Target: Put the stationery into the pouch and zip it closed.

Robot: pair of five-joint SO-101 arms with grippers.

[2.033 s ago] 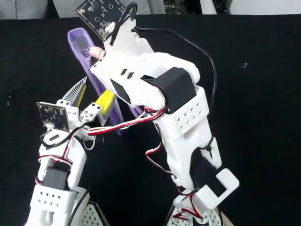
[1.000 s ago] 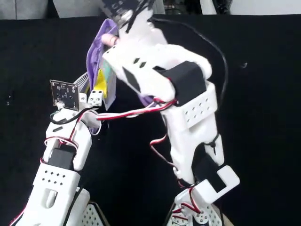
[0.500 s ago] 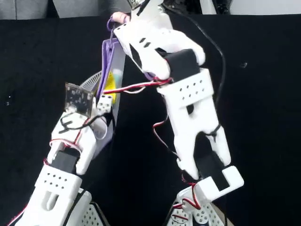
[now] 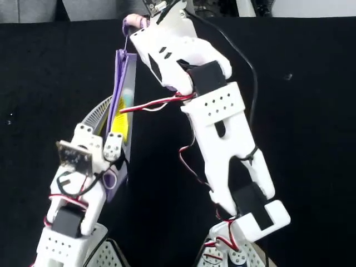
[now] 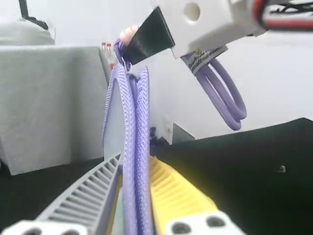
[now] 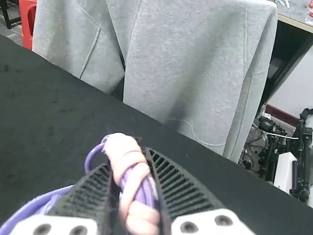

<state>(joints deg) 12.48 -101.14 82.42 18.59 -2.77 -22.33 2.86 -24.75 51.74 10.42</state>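
The right tool (image 6: pixel 127 166) is clamped on the zipper pull (image 4: pixel 133 21); the left tool (image 5: pixel 134 164) is clamped on the pouch (image 4: pixel 123 78), stretched above the surface (image 4: pixel 300 111); the pull should run straight along a taut zip.

No text, number, brand or sign is showing clearly enough to be read. A small white tag (image 5: pixel 205 58) is hanging beside the purple loop (image 5: pixel 226 93) at the top end of the pouch (image 5: pixel 129 147), and it is carrying a few lines of tiny print that are staying too small to make out. The circuit board (image 4: pixel 74 157) on one wrist is showing only faint marks, none of them forming a legible letter or figure.
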